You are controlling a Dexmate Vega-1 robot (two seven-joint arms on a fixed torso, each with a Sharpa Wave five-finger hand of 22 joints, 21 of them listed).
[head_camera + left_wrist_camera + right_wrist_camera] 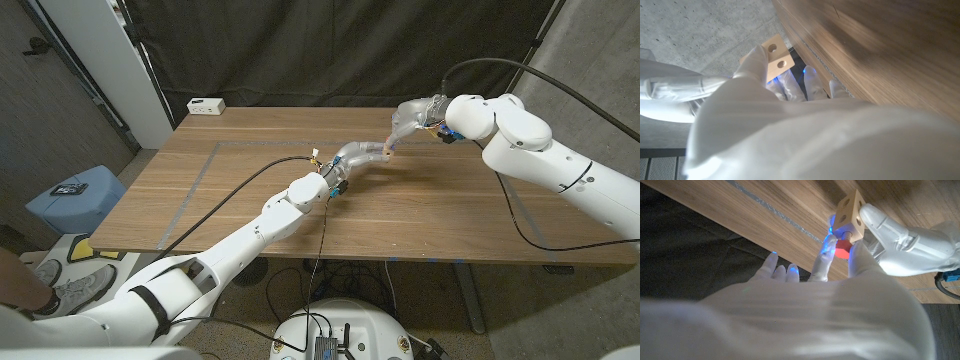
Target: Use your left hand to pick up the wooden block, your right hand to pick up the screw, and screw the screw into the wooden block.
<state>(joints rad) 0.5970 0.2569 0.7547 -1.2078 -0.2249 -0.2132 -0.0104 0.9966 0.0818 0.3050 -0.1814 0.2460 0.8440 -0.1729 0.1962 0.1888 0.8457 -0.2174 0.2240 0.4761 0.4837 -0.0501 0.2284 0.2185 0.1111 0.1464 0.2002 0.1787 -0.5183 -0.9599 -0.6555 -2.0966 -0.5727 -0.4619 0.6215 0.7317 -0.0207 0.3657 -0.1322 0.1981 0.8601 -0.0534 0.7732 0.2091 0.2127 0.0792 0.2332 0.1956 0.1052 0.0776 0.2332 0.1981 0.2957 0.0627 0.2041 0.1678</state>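
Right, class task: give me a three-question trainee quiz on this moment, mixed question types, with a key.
1. True or false: the wooden block lies on the table.
2. Which robot hand grips the block? A) left robot hand B) right robot hand
3. Fill in: the red-headed screw next to the right robot hand is against the ____.

Key: 1 false, it is held above the table; 2 A; 3 block.

White box (206,105) at the table's (250,190) far left corner — blue stool (75,198) beside.
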